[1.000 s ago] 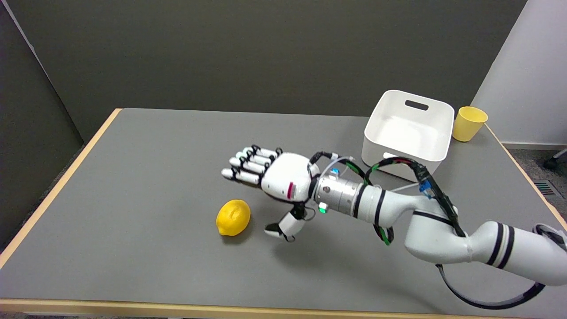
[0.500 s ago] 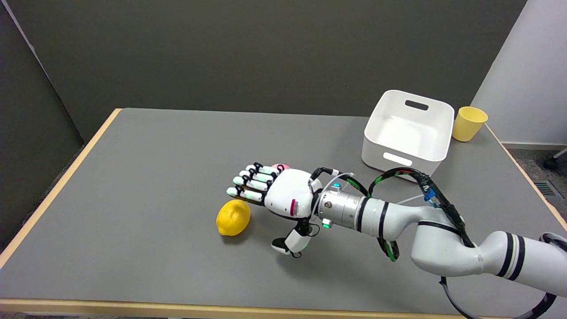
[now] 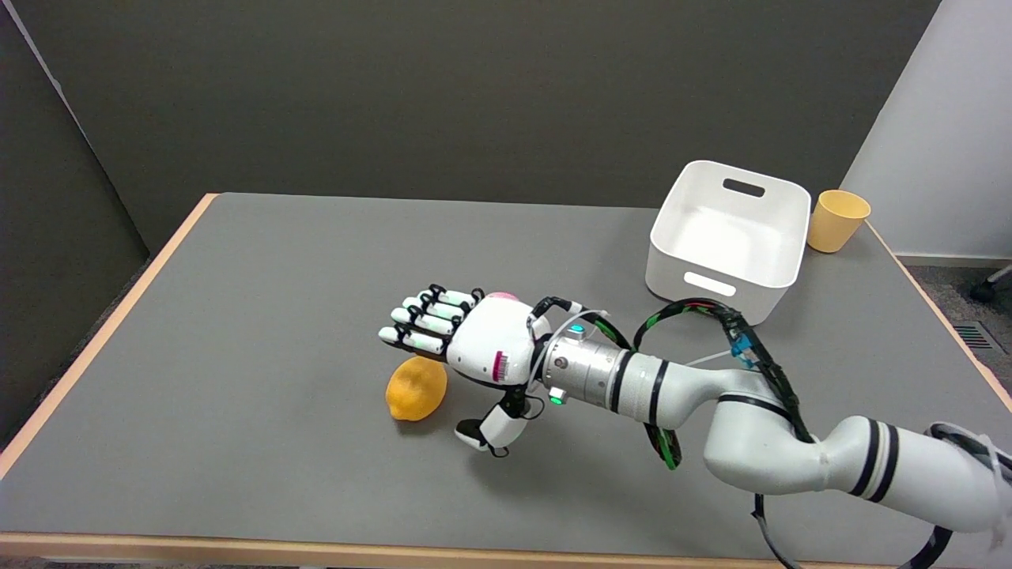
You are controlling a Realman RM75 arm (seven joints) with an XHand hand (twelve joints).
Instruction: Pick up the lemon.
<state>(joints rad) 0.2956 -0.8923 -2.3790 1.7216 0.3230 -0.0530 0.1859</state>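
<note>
The lemon [image 3: 416, 388] lies on the grey counter [image 3: 261, 316], just below the hand's outstretched fingers [image 3: 423, 324] and left of its thumb. The right hand [image 3: 466, 352] hovers palm down, spread wide and holding nothing, its fingers reaching over the fruit's far side. Well off to its right, far back, stand a white bin [image 3: 727, 237] and a yellow cup [image 3: 836, 220].
</note>
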